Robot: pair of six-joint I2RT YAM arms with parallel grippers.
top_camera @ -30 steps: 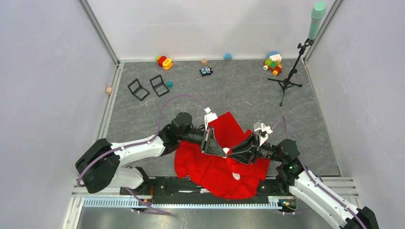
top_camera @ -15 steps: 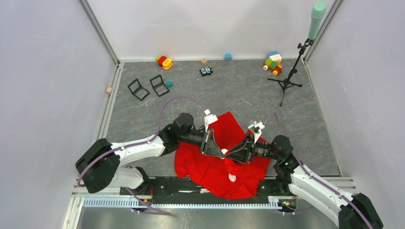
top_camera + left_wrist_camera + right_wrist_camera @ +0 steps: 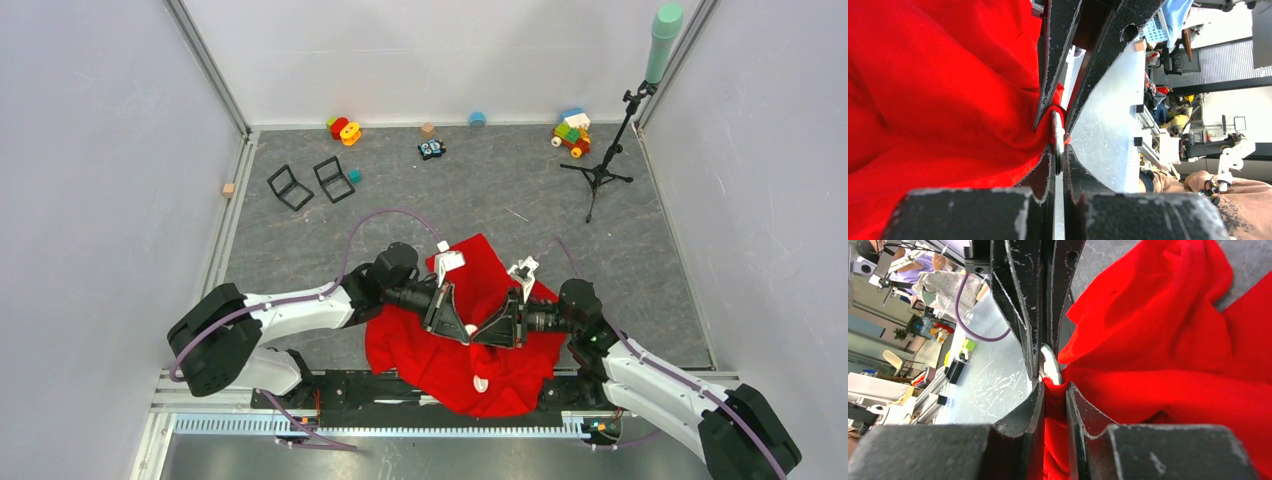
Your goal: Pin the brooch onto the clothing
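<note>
Crumpled red T-shirt [image 3: 412, 348], raised fold touching thin round brooch [image 3: 1057, 144]

Surface: grey stone-patterned mat [image 3: 480, 200].
Near edge: red T-shirt [image 3: 420, 350], crumpled.
Left: two black frames [image 3: 290, 187].
Far edge: red-yellow toy [image 3: 344, 129], wooden cube [image 3: 428, 129], toy car [image 3: 431, 149], block toy [image 3: 572, 132].
Right: tripod stand [image 3: 600, 175].

no readable text, labels, numbers or signs anywhere

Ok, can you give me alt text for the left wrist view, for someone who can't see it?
The left gripper is shut on a thin disc-shaped brooch seen edge-on, its top edge meeting a fold of the red T-shirt. The right gripper reaches in from the opposite side and pinches that fold. Red fabric fills the left half of the frame.
</note>
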